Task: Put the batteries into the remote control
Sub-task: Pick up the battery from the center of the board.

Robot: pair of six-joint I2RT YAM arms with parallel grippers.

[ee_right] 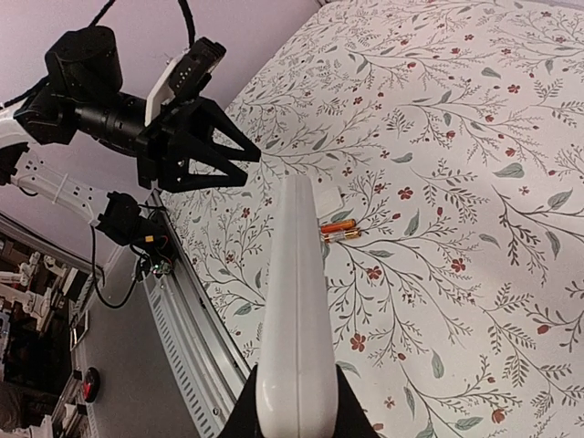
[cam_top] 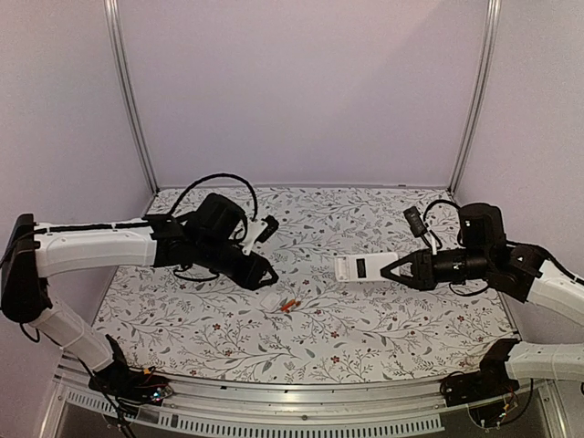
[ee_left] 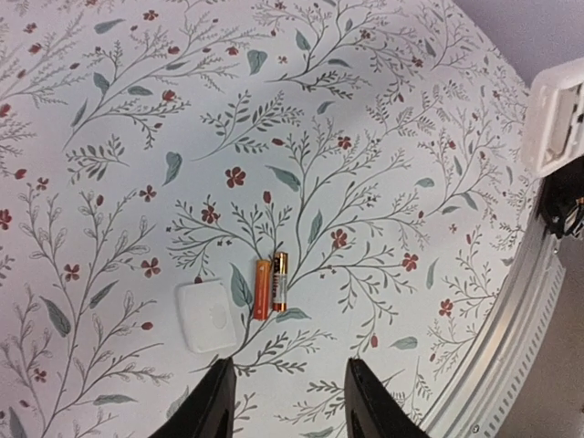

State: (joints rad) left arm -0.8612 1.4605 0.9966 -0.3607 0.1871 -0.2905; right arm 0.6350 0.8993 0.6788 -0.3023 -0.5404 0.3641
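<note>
just illegible print on batteries [ee_left: 270, 286]

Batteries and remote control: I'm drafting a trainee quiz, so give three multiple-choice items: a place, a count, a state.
1. The batteries lie: A inside the remote control; B atop the cover plate; C on the table beside that plate.
2. Batteries visible: A one; B two; C four.
3. The right gripper is: A shut on the remote control; B open, empty; C holding a battery.
Answers: C, they rest on the table by the plate; B, one side-by-side pair; A, the remote juts from its fingers.
</note>
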